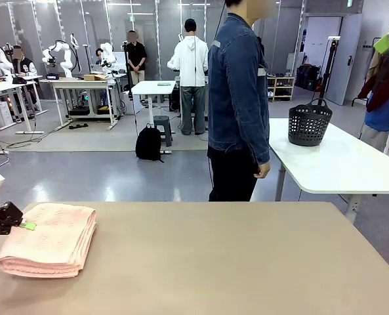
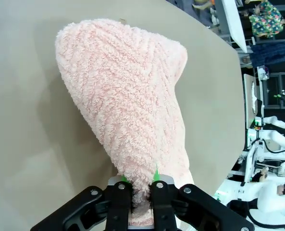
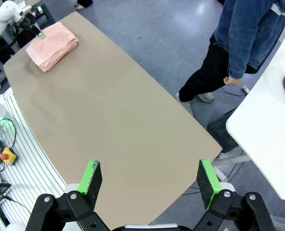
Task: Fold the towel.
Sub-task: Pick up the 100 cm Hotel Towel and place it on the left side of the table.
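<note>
Across the tan table (image 1: 246, 262), the folded salmon-pink towel (image 1: 48, 239) lies ahead of the left gripper (image 2: 141, 188), which pinches its near edge. Right gripper (image 3: 150, 177) hangs wide, well apart. I'd release cleanly, without dragging the stack.

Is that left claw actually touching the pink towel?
Touching. In the left wrist view the left gripper has its green-padded fingers closed on a pinched edge of the towel, with terry squeezed between them.

Salmon-pink herringbone towel (image 1: 48, 239) on a tan table (image 1: 233, 262); green-padded black left hand (image 2: 139, 185).
</note>
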Action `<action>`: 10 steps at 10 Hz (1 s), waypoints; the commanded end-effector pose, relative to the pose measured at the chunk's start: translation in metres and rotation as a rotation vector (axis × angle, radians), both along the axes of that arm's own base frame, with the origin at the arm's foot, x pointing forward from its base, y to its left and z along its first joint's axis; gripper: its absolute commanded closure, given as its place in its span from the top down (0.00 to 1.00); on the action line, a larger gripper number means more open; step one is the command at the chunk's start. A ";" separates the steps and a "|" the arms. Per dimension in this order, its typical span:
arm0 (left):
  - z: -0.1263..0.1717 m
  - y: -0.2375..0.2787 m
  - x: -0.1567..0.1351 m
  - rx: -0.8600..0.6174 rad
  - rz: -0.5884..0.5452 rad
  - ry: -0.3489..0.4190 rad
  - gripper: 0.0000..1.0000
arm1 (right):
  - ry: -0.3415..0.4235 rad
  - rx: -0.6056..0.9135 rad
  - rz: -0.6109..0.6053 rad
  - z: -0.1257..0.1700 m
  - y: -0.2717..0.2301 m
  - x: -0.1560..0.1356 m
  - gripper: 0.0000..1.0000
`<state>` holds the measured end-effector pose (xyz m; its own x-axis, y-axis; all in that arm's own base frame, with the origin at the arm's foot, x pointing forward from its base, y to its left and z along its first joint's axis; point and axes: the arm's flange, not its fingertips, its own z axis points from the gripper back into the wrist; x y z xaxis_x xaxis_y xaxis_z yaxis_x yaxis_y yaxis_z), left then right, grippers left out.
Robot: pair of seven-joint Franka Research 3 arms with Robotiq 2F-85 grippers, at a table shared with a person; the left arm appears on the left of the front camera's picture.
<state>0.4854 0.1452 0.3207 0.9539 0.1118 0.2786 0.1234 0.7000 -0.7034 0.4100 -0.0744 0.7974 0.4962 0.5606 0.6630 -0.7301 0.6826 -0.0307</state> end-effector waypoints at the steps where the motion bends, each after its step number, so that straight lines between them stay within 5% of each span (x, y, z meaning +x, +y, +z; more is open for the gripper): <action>1: -0.002 0.009 0.003 0.072 -0.023 -0.048 0.14 | 0.007 -0.007 0.004 0.000 0.001 -0.001 1.00; 2: 0.001 0.013 0.005 0.079 -0.020 -0.071 0.14 | 0.007 -0.007 0.004 0.000 0.001 -0.001 1.00; 6: 0.009 0.011 0.003 0.169 0.014 -0.097 1.00 | 0.007 -0.007 0.004 0.000 0.001 -0.001 1.00; 8: 0.021 0.004 -0.006 0.243 0.044 -0.154 1.00 | 0.007 -0.007 0.004 0.000 0.001 -0.001 1.00; 9: 0.030 0.002 -0.013 0.273 0.033 -0.180 0.91 | 0.007 -0.007 0.004 0.000 0.001 -0.001 1.00; 10: 0.039 0.002 -0.019 0.309 0.036 -0.214 1.00 | 0.007 -0.007 0.004 0.000 0.001 -0.001 1.00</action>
<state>0.4818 0.1546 0.3537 0.8870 0.0633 0.4575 0.1896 0.8533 -0.4857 0.4101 -0.0743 0.7974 0.4962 0.5607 0.6629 -0.7302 0.6825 -0.0306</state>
